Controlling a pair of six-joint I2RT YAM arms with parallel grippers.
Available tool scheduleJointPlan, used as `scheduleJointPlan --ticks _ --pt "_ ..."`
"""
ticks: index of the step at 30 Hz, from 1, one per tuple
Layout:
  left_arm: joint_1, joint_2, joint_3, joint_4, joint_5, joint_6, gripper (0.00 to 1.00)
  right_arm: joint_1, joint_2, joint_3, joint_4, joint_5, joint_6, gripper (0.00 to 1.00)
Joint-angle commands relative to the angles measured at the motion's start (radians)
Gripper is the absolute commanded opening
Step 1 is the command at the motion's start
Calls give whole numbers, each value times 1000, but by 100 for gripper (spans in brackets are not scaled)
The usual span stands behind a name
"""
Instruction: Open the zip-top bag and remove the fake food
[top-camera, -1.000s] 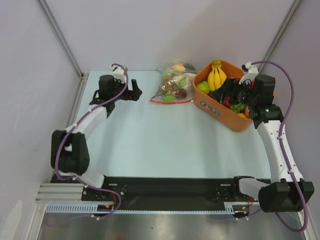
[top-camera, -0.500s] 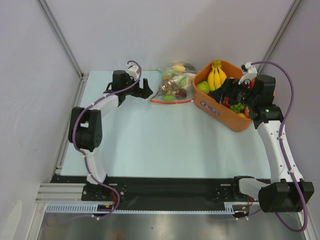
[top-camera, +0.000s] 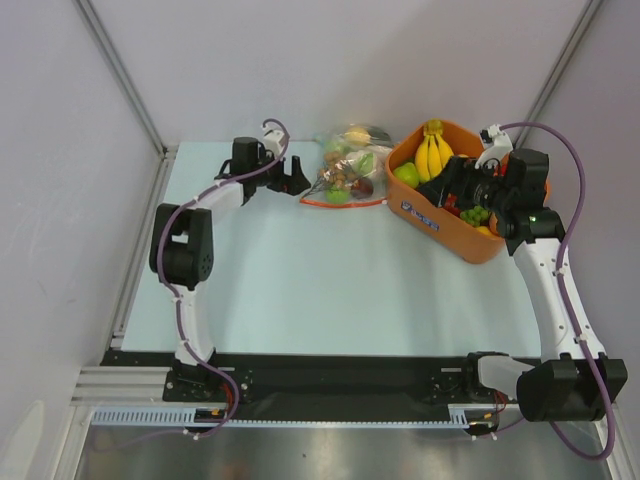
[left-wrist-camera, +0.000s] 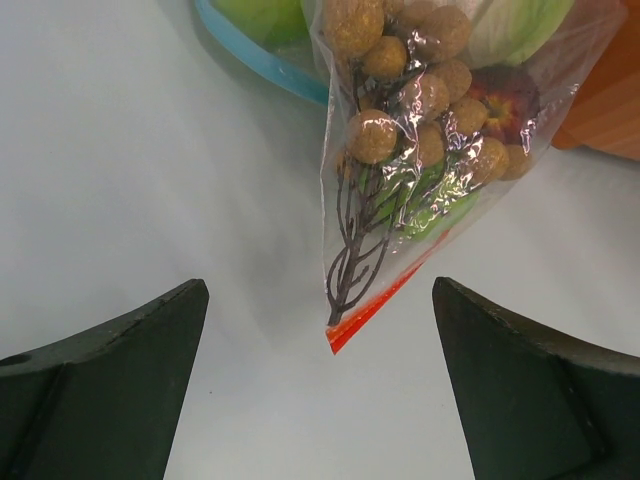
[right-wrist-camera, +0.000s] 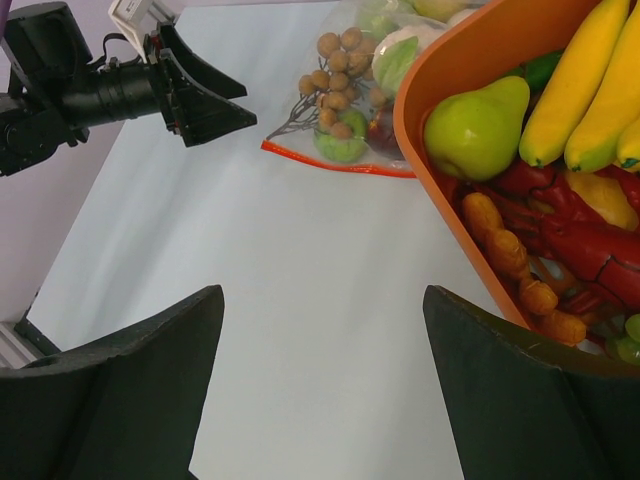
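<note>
Your left jaws stand wide and empty, framing a corner of the zip-top bag (left-wrist-camera: 400, 170) just ahead, evidently for pinching; right jaws equally wide.

Pale blue table (top-camera: 300, 280), zip-top bag (top-camera: 345, 182) lying flat at 12 o'clock, orange tub (top-camera: 465, 243) at 1 o'clock, just beside it.

Both arms are the same build: the left arm (top-camera: 185, 250) and right arm (top-camera: 545, 290) have white link shells between bulky black joint housings. Each is trailed by a thin purple cable (top-camera: 272, 124) that loops loose by the wrist and runs down to a black base (top-camera: 575, 388). A small green light (top-camera: 533, 221) shows on the right arm's upper black joint. The left claw (top-camera: 294, 179) and right claw (top-camera: 447, 186) are black, and their fingers (left-wrist-camera: 110, 390) are matt, dark, broad wedges tapering to blunt tips.
</note>
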Motion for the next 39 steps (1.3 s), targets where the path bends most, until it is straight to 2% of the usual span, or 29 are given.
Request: scheduleJointPlan --ticks 1,4,8,15,22,25,26,28,29,31,32,34,35,39 --pt "-7 7 60 -7 36 23 100 -3 1 10 35 -12 7 87" --pt "-10 12 60 10 47 23 100 -3 1 9 34 -12 2 87" --pt "-36 69 164 -121 51 66 100 -3 2 10 26 -13 -1 87" --pt "-91 92 209 -197 27 99 100 -3 2 4 23 -13 -7 87" --pt "-132 159 318 -357 -34 150 99 -3 10 1 34 -28 -6 87" --pt "-135 165 320 -359 -42 145 80 -3 13 8 32 -33 -4 87" --pt "-137 167 320 -356 -44 142 64 -3 11 10 29 -32 -4 87" --pt "-137 168 318 -356 -35 142 54 -3 11 10 28 -30 -4 88" --pt "-137 168 318 -356 -30 144 44 -3 11 9 26 -29 -3 88" --pt "-137 165 321 -362 -21 145 31 -3 13 10 28 -28 5 87" --pt "-137 167 320 -359 -19 145 16 -3 13 12 28 -32 7 87" --pt "-137 161 318 -360 -10 145 3 -5 11 13 31 -35 14 87" --pt "-137 150 318 -359 -5 147 0 -3 10 15 31 -35 16 88" --pt "-137 110 321 -356 21 136 0 -3 8 22 18 -32 14 87"
